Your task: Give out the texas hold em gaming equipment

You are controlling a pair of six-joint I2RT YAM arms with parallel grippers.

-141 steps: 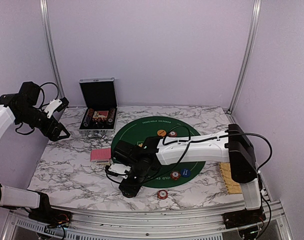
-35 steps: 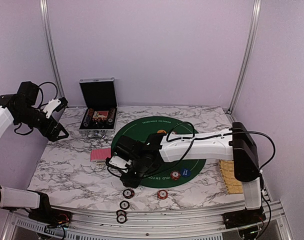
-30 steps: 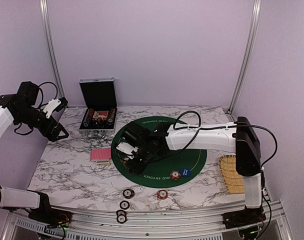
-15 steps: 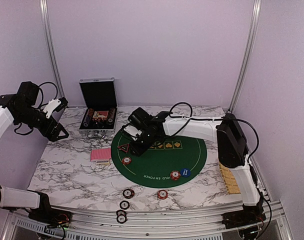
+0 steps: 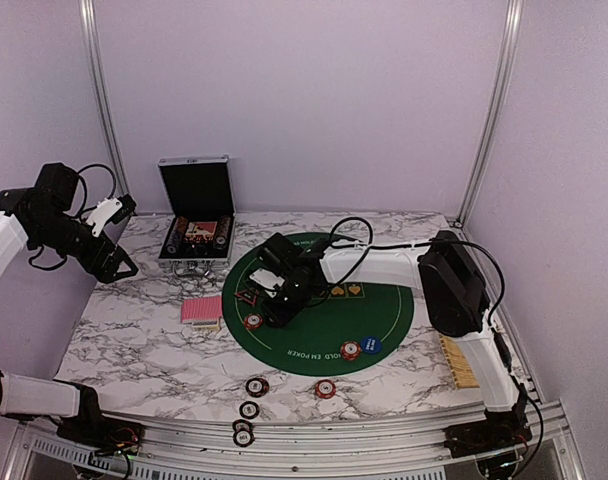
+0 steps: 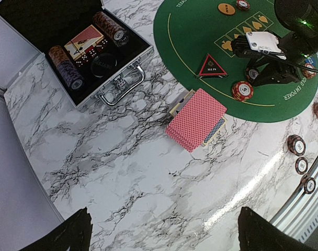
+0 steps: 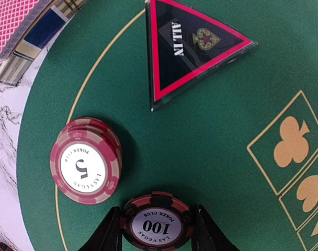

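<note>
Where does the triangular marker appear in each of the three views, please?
Top view: triangular marker at the left edge of the green mat.
Left wrist: upper right.
Right wrist: top centre.
Shared landmark: the red chip stack next to it.

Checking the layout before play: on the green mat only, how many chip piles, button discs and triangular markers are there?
Chip piles: 4, counting the 100 chip in the right gripper
Button discs: 2, an orange disc and a blue disc
Triangular marker: 1
Total: 7

Overhead from behind, left wrist high, right wrist close, sharing triangular marker [image 7: 193,47]
</note>
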